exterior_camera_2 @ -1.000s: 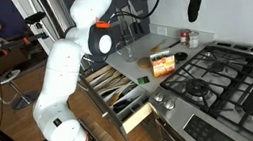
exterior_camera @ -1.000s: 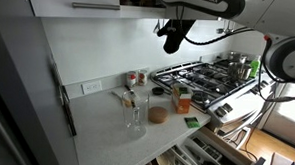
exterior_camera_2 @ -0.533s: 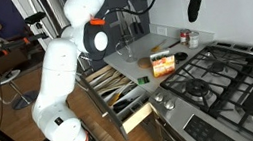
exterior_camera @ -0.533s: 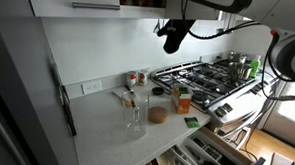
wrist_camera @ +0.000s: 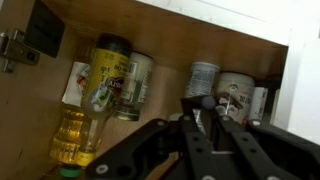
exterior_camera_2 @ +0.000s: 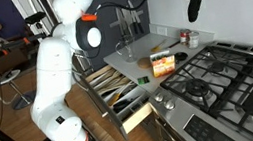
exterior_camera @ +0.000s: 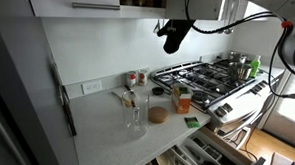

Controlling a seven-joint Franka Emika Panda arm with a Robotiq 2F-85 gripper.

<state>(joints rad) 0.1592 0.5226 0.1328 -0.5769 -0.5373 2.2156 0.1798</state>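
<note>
Both exterior views: elbow and gripper (exterior_camera: 174,36) moved slightly; jaws' state unclear.

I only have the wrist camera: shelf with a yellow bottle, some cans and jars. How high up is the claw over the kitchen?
Observer: High. The claw is up at the wall cabinet, far above the counter.
Operator: What's on the counter below?
Observer: A clear glass jug, a round brown disc and an orange box, beside the gas stove.
Operator: Anything open down low?
Observer: Yes, a drawer under the counter is pulled out, with utensils in it.
Operator: Is the claw holding anything?
Observer: Most likely something small; the fingers are nearly shut.
</note>
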